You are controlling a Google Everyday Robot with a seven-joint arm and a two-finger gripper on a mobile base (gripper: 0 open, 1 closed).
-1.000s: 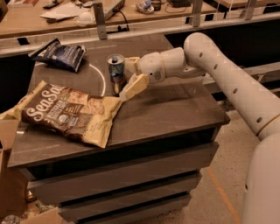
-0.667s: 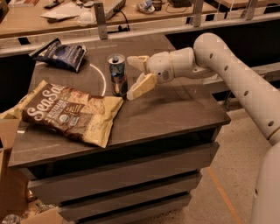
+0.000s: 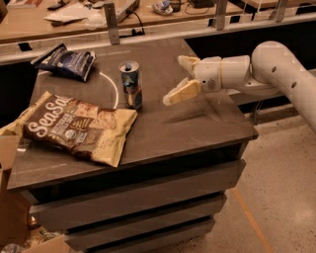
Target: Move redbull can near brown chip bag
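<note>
The redbull can (image 3: 131, 84) stands upright on the dark cabinet top (image 3: 197, 126), right by the upper right corner of the brown chip bag (image 3: 76, 127). The bag lies flat at the left front, with white "SeaSalt" lettering. My gripper (image 3: 178, 79) is open and empty. It hangs above the top to the right of the can, a clear gap away from it. Its tan fingers (image 3: 181, 93) point left toward the can.
A dark blue chip bag (image 3: 66, 62) lies at the back left of the cabinet top. A white curved line (image 3: 114, 88) runs on the top beside the can. A wooden bench with clutter (image 3: 84, 12) stands behind. Drawers front the cabinet below.
My gripper has drawn back to the right, away from the can. The can stays upright next to the brown bag.
</note>
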